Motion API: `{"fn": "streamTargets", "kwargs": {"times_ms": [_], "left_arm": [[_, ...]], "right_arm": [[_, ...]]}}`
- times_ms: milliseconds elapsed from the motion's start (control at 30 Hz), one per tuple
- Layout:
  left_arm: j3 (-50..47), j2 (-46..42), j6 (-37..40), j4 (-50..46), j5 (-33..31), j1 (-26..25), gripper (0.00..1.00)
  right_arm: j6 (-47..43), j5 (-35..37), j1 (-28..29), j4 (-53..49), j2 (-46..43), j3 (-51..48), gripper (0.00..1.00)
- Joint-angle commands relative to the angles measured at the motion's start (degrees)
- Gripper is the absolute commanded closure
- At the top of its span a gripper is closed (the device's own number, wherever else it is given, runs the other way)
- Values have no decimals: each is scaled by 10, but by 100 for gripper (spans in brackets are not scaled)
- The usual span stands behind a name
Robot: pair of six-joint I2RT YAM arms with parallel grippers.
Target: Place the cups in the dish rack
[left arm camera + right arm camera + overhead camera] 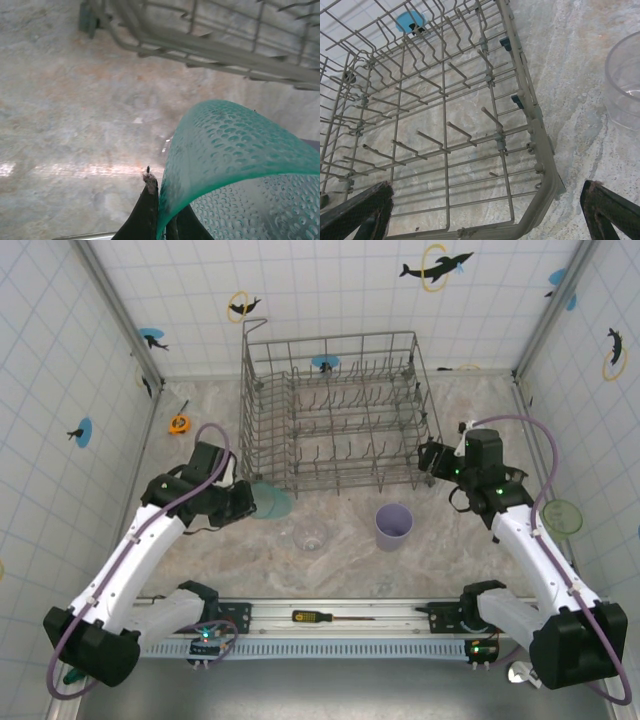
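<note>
The left hand (250, 502) is clamped on the rim of the teal cup (271, 500), just off the near left corner of the dish rack (335, 415). In the left wrist view its two dark fingers (148, 210) pinch the cup's dimpled wall (235, 150) between them. Most of each finger is cut off by the bottom edge, and the cup runs out of the frame at the right. Whether the cup rests on the tabletop or hangs above it cannot be told. The rack's lower rail (215, 47) crosses the top of that view, blurred.

The right hand (432, 458) sits at the rack's near right corner with its fingers spread wide and nothing between them. From its wrist camera only the two fingertips (362, 210) show, at the bottom corners, with the rack's corner (540, 150) between them. No cups stand among the tines visible there. A cropped cup (626, 80) at the right edge is pale and see-through; which one it is cannot be told.

From above, a clear cup (311, 535) and a lavender cup (393, 526) stand apart on the tabletop in front of the rack. A pale green cup (562, 517) lies near the right wall, just beside the right arm. An orange tape measure (179, 423) lies left of the rack.
</note>
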Motion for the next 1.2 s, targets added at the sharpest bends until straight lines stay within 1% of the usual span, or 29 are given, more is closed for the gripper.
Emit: {"fn": "streamTargets", "kwargs": {"times_ms": [0,200,400,667,733,967,1133,1167], "left_arm": [[37,0,-13,4,26,-3,100],[69,20,-10,27,51,-3,100],[105,42,-16,77,83,-3,100],[163,85,-11,132,111,-3,100],[179,103,-5,142,114,-3,100],[250,175,28,150,139,-3,100],[273,210,51,196,151,-3,100],[275,217,58,207,153,-3,100]], "right_arm": [[-2,-13,5,25,3,-10,0],[-5,-21,14,31,2,-5,0],[-14,-69,18,60,-3,-13,0],[-12,-81,23,79,-8,-13,0],[-18,-99,27,87,-1,-2,0],[-40,-147,32,59,43,82,0],[-2,-198,33,110,69,90,0],[7,-218,32,123,76,92,0]]}}
